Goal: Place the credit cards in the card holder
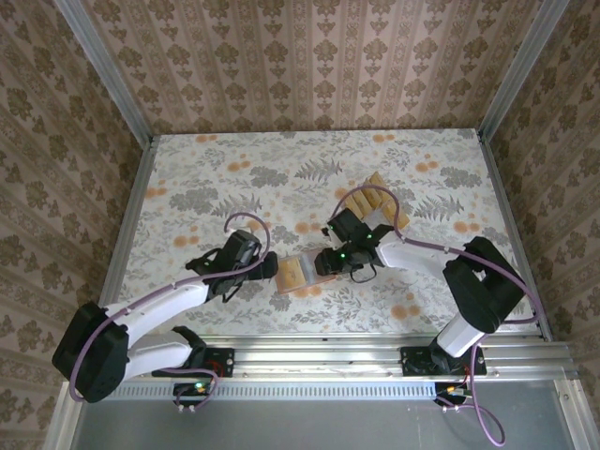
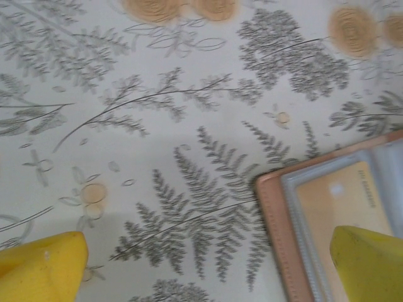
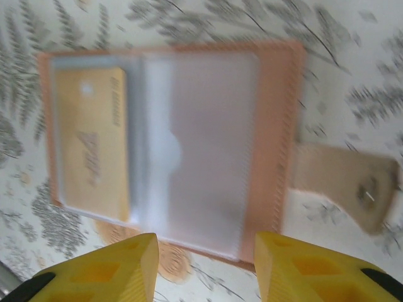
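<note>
**One card in, plenty left**

You've got one card (image 3: 94,141) slotted in the open holder (image 1: 300,274), which lies between the arms. The other cards (image 1: 375,202) sit fanned just beyond it. Your right gripper (image 3: 204,245) hovers over the holder, part-open and empty; your left gripper (image 2: 208,251) is wide open and empty too.

card holder (image 2: 272,226) edge-cropped, credit cards (image 1: 382,192) part-hidden

Lab robot booth: aluminium frame (image 1: 106,70), wallpaper-print panels (image 1: 319,66), floral-covered table (image 1: 216,178).
</note>
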### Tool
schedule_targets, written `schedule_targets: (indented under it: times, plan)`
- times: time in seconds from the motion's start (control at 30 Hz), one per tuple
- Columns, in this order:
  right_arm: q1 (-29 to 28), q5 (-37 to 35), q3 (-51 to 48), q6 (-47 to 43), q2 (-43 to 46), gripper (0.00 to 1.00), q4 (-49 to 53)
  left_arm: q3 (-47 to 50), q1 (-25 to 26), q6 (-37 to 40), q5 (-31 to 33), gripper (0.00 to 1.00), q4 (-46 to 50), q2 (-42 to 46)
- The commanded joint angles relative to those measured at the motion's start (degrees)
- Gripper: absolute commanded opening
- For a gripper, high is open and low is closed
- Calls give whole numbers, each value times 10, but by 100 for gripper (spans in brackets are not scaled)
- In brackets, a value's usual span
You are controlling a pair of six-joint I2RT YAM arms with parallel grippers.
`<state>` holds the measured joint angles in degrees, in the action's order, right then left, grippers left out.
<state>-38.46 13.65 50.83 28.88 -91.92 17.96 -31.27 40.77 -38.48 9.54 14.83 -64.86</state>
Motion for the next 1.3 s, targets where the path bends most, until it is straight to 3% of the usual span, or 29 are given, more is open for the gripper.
schedule_targets:
  times: [0.0,0.6,0.83,1.27]
  plan:
    - [12,-21,-30,24,31,45,-13,-14,-4,14,-49,100,-55,-7]
    - [20,-88,-32,30,-2,51,-20,-28,20,5,-80,100,-156,-107]
    - [-1,-142,-24,28,-15,52,6,-19,26,-4,-74,100,-175,-120]
    - [-19,-172,-16,43,-39,53,18,-2,25,-8,-82,100,-203,-133]
